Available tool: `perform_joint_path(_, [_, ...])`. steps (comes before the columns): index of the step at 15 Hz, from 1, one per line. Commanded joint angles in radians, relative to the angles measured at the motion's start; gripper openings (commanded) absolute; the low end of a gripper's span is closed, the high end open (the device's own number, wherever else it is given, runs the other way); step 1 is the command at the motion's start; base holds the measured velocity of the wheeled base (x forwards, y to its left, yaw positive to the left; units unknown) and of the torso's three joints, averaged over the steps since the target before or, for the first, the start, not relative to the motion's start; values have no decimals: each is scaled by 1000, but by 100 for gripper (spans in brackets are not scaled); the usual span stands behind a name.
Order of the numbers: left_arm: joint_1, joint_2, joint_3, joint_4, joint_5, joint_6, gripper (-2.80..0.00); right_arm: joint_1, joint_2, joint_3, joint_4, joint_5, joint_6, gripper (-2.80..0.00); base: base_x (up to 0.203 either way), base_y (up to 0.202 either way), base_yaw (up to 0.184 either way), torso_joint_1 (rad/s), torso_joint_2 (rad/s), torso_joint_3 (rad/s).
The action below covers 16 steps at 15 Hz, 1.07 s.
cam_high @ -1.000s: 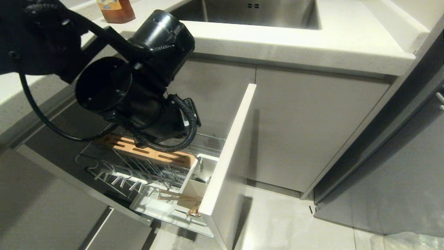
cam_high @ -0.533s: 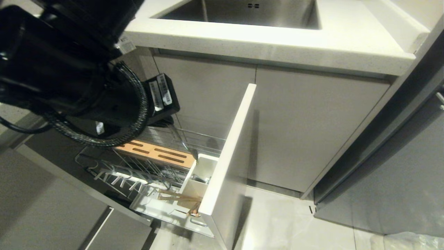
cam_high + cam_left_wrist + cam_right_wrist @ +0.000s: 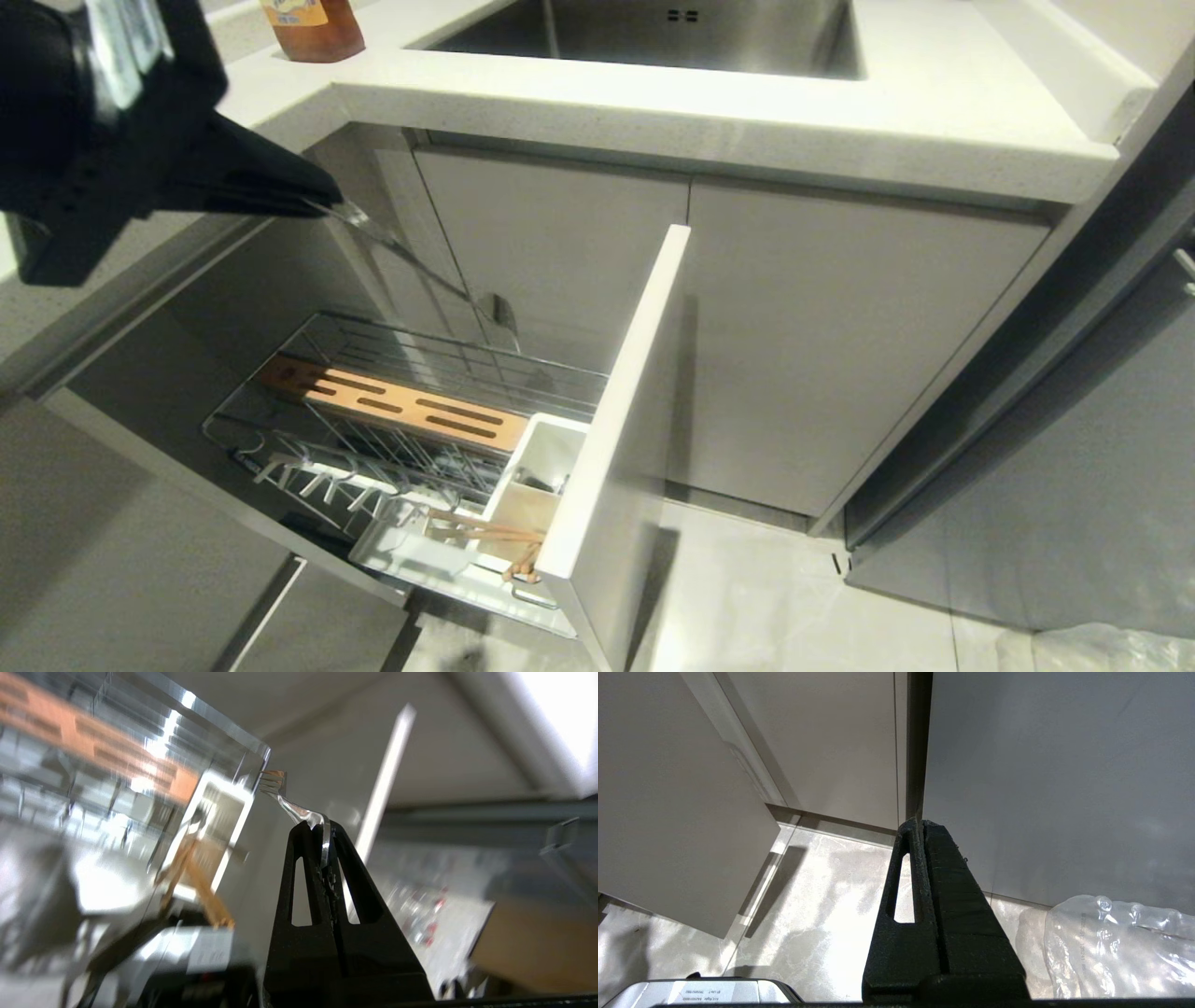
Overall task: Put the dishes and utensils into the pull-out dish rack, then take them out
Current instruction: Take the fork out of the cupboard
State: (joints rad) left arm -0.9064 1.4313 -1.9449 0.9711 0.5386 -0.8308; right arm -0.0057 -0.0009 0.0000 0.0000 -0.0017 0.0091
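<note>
Left gripper [image 3: 322, 201] is clamped tight on the thin handle of a shiny metal fork [image 3: 420, 271], held up in the air above the pulled-out chrome wire dish rack [image 3: 373, 439]. Wooden chopsticks [image 3: 485, 534] lie by the white plastic utensil box [image 3: 537, 467]. Right gripper [image 3: 920, 828] hangs closed near the floor, holding nothing.

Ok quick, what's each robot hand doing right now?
Left end effector: shut on the fork, above the dish rack.
Right end effector: shut, holding nothing.
</note>
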Motion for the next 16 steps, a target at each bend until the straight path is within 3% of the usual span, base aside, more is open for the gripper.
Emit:
perform_joint_path(1, [19, -91, -2, -47, 41, 32, -280, 0, 1, 0, 0, 0, 0, -280, 0, 0, 0, 0, 0, 0])
perform_joint_path(3, [68, -159, -1, -126, 60, 68, -280, 0, 1, 0, 0, 0, 0, -280, 0, 0, 0, 0, 0, 0])
perform_joint_path(6, [197, -233, 3, -265, 60, 116, -280, 0, 1, 0, 0, 0, 0, -280, 0, 0, 0, 0, 0, 0])
perform_joint_path(13, [746, -340, 105, -587, -33, 228, -280, 0, 1, 0, 0, 0, 0, -280, 0, 0, 0, 0, 0, 0])
perform_joint_path(15, [873, -357, 201, -713, -39, 316, -280, 0, 1, 0, 0, 0, 0, -280, 0, 0, 0, 0, 0, 0])
perform_joint_path(16, [900, -364, 241, -747, -33, 399, -280, 0, 1, 0, 0, 0, 0, -280, 0, 0, 0, 0, 0, 0])
